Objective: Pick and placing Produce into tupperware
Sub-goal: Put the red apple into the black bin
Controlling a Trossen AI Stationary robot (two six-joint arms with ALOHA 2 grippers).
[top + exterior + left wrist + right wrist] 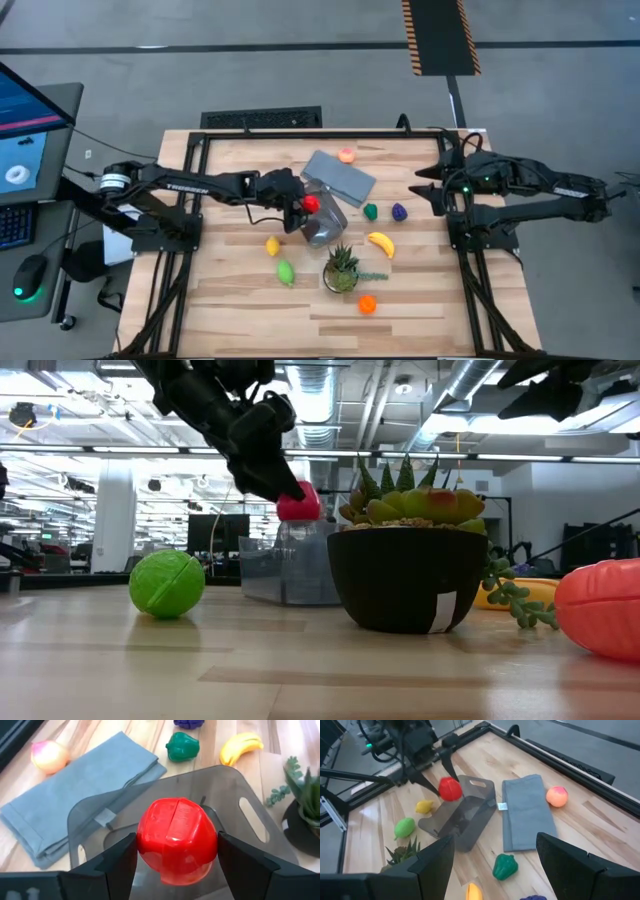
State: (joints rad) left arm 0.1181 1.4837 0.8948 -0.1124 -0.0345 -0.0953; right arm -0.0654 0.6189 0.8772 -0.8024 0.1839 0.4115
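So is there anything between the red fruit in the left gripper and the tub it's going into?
Nothing visible. The left gripper holds the red fruit right above the open tupperware, with no object between them. The right gripper waits open, off to the side.

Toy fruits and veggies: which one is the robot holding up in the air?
The red one. The left gripper pinches it above the clear tub, while the banana, green pepper and the others lie on the table.
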